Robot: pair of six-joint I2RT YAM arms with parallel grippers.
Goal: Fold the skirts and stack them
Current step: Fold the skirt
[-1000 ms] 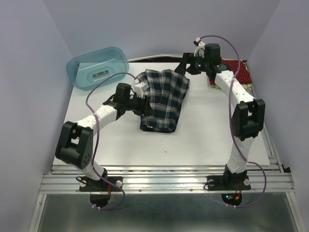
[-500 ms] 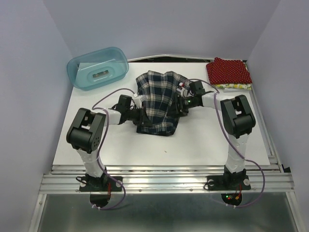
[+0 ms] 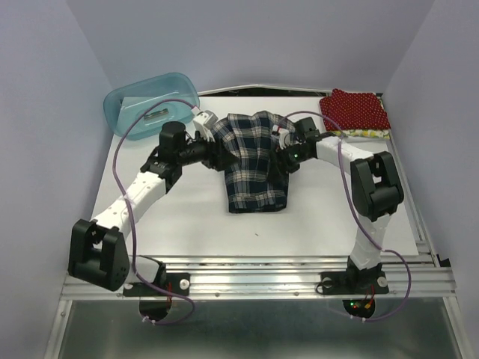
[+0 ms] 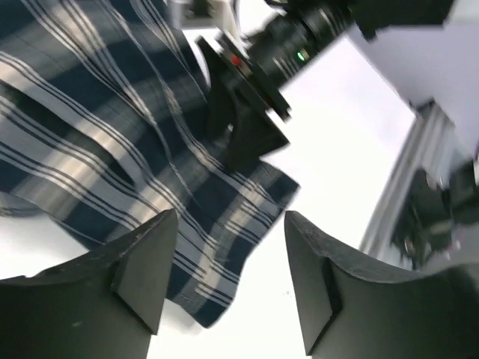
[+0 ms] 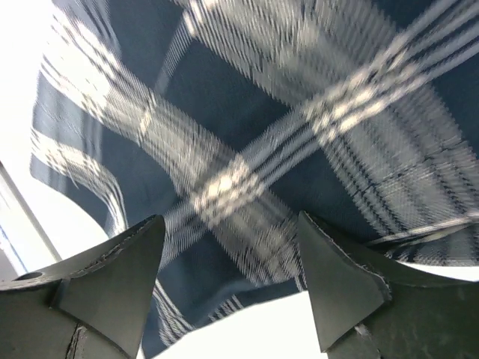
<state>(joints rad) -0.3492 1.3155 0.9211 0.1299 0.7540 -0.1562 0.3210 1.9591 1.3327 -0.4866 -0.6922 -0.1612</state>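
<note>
The plaid skirt (image 3: 254, 164) lies in the middle of the white table (image 3: 172, 217), narrow and long, its hem toward me. My left gripper (image 3: 219, 151) is at its left upper edge, open; the left wrist view shows its fingers (image 4: 142, 262) apart above the skirt's corner (image 4: 112, 149). My right gripper (image 3: 288, 155) is at the middle of the right edge, open; its fingers (image 5: 344, 284) stand apart over the plaid cloth (image 5: 262, 149). The red dotted skirt (image 3: 355, 111) lies folded at the far right on the yellowish patterned one (image 3: 368, 133).
A translucent teal tub (image 3: 151, 105) stands at the far left corner. Purple walls close in the table on three sides. The metal rail (image 3: 254, 280) with both arm bases runs along the near edge.
The right arm came down to the plaid skirt. Its gripper moved from the skirt's far right corner to the middle of the right edge. The skirt now lies straighter.
</note>
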